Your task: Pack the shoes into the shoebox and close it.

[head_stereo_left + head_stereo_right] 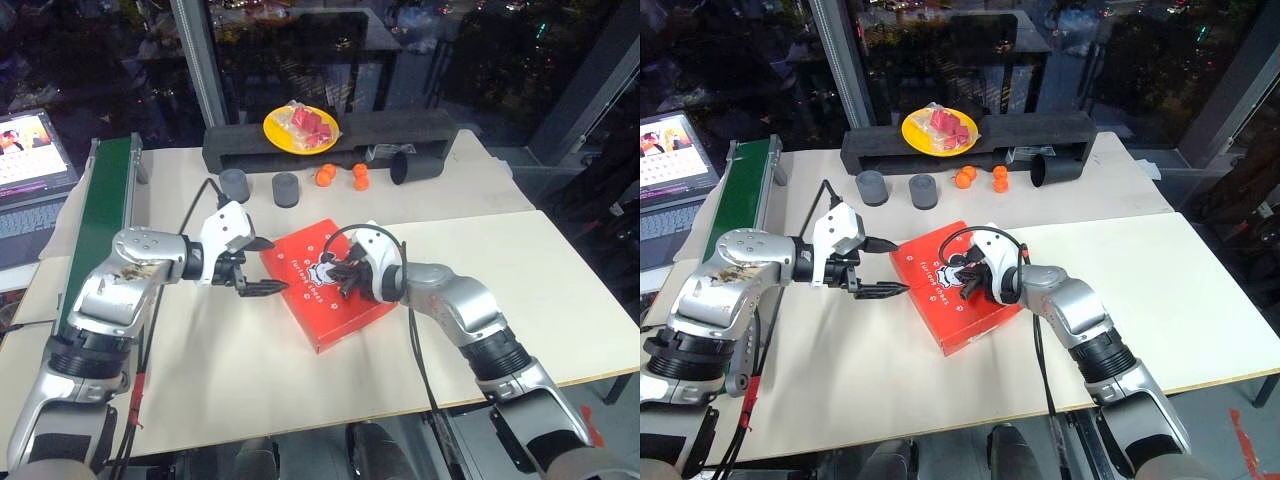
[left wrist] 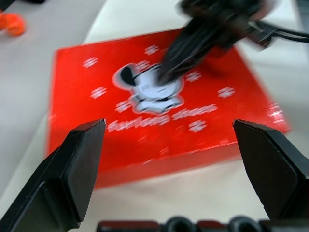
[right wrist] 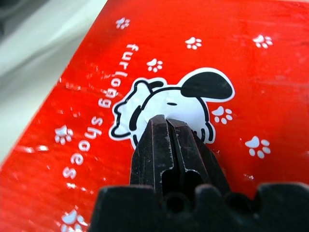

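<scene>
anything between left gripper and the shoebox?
Nothing: only bare table between the open left gripper and the closed shoebox in the left wrist view. The head views agree.

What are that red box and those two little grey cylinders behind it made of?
The shoebox looks like cardboard with a glossy printed skin: sharp folded edges, light glare across the lid. The grey cylinders look like matte foam or rubber, dull with no shine; hard to say which.
</scene>
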